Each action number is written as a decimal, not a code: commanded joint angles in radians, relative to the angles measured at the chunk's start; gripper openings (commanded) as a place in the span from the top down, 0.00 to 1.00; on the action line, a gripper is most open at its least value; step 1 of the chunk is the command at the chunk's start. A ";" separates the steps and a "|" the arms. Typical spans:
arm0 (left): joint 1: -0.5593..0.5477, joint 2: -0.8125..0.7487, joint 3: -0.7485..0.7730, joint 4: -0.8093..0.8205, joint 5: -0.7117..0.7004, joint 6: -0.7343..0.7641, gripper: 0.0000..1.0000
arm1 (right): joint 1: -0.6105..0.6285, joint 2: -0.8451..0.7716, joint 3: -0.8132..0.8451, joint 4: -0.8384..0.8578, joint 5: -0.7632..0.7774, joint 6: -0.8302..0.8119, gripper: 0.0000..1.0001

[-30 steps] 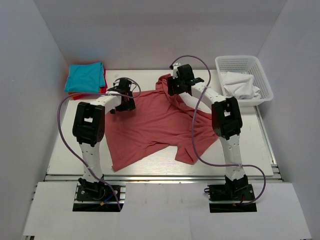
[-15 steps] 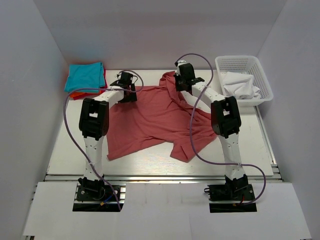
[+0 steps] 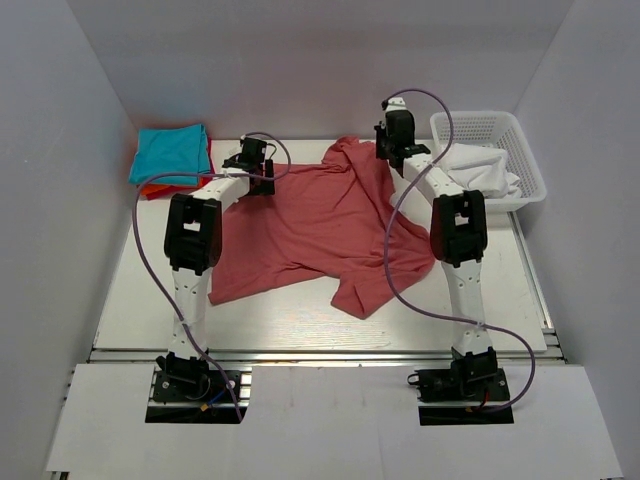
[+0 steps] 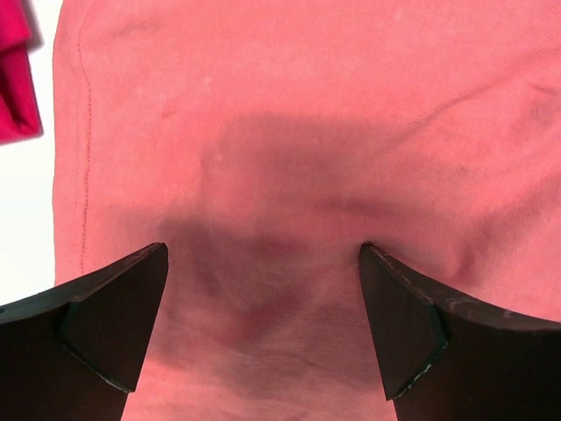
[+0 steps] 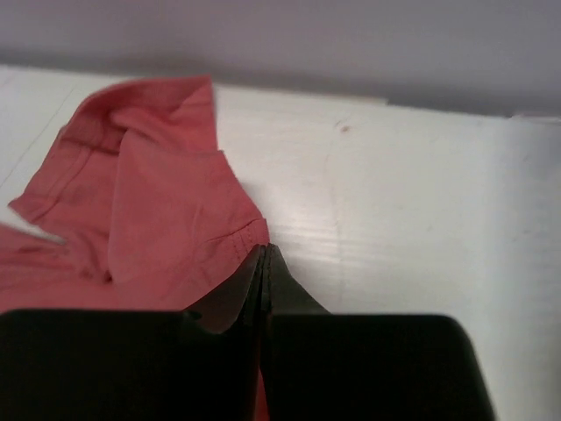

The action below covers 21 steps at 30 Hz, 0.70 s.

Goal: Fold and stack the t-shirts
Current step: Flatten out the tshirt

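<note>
A dusty salmon-red t-shirt [image 3: 320,225] lies spread and rumpled across the table. My right gripper [image 3: 391,140] is at its far right corner, shut on the shirt's stitched edge [image 5: 237,237]; the right gripper [image 5: 265,249] shows its jaws pressed together there. My left gripper [image 3: 252,160] is over the shirt's far left part. The left gripper [image 4: 263,250] is open, its fingertips [image 4: 149,263] resting on the salmon fabric [image 4: 289,132], which puckers between them. Folded t-shirts are stacked at the back left, teal [image 3: 172,152] on top, red and orange [image 3: 150,188] beneath.
A white lattice basket [image 3: 520,150] with a white cloth [image 3: 482,170] in it stands at the back right, next to my right gripper. The bright red of the stack [image 4: 13,79] shows at the left of the left wrist view. Walls enclose the table.
My right gripper has shut and moved back and to the right, dragging the salmon shirt toward the far edge. My left gripper has shifted slightly farther back, still open.
</note>
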 commanded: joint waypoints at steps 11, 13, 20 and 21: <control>0.007 0.054 0.036 0.088 0.050 0.185 0.00 | -0.132 0.217 0.196 0.321 0.125 -0.066 1.00; 0.007 0.065 0.049 0.099 0.050 0.194 0.00 | -0.141 0.214 0.206 0.327 0.133 -0.066 1.00; 0.007 0.128 0.214 0.108 0.120 0.205 0.00 | -0.123 0.116 0.139 0.327 -0.023 -0.170 0.70; 0.007 0.137 0.246 0.098 0.131 0.205 0.00 | -0.109 0.101 0.125 0.330 -0.087 -0.184 0.61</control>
